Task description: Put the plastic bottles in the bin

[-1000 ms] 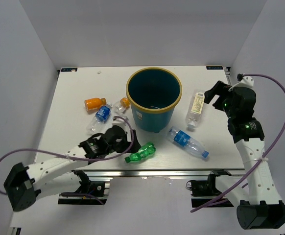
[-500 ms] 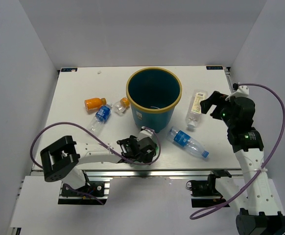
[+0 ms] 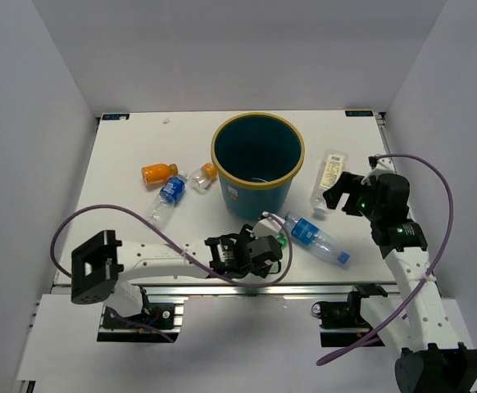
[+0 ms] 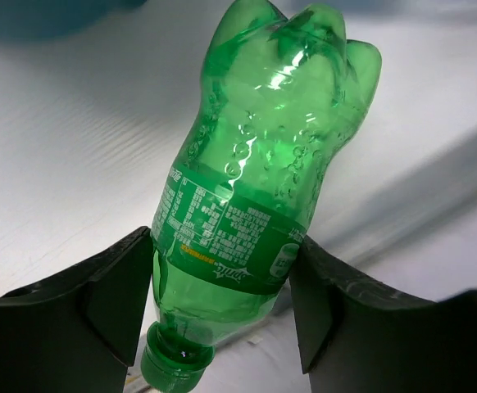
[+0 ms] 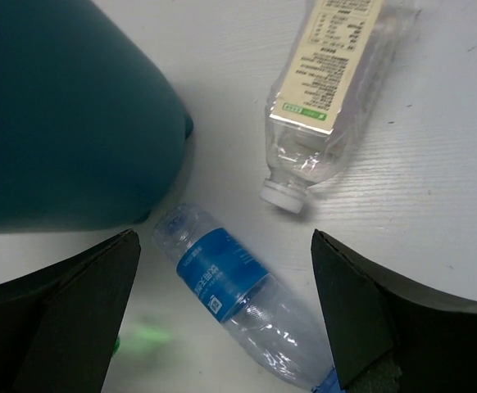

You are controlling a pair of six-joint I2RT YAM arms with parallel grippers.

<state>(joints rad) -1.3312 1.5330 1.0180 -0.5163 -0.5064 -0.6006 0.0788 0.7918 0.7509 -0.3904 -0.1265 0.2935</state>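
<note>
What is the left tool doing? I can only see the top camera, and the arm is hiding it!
Observer: The left wrist camera shows the left tool with a finger touching each side of the green bottle, right at its label.
Operator: Which way does its cap point?
Observer: The green cap points back toward the wrist camera, and the bumpy bottom points away.
Operator: Is the right tool holding anything?
Observer: No. The right wrist camera shows the right tool open and empty, with the blue-label bottle lying below the gap.
</note>
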